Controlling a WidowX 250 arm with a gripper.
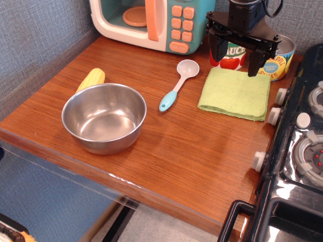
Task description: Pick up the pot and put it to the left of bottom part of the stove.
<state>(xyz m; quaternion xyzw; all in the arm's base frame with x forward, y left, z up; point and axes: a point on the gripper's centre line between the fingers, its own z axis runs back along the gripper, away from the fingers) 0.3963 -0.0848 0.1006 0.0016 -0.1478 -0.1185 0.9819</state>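
Note:
The shiny steel pot point(104, 118) sits upright and empty on the wooden table near its front left edge. The glossy black stove point(298, 166) stands along the right side, with grey coil burners, white knobs facing the table and a black handle bar at the bottom. My gripper point(236, 61) hangs at the back right, above the far edge of the green cloth and in front of the cans. Its jaws are open and empty. It is far from the pot.
A yellow corn point(91, 79) lies just behind the pot. A white-and-blue spoon point(178, 83) lies mid-table. A folded green cloth point(235, 94) lies beside the stove knobs. Two printed cans point(276, 61) and a teal toy microwave point(151, 22) stand at the back.

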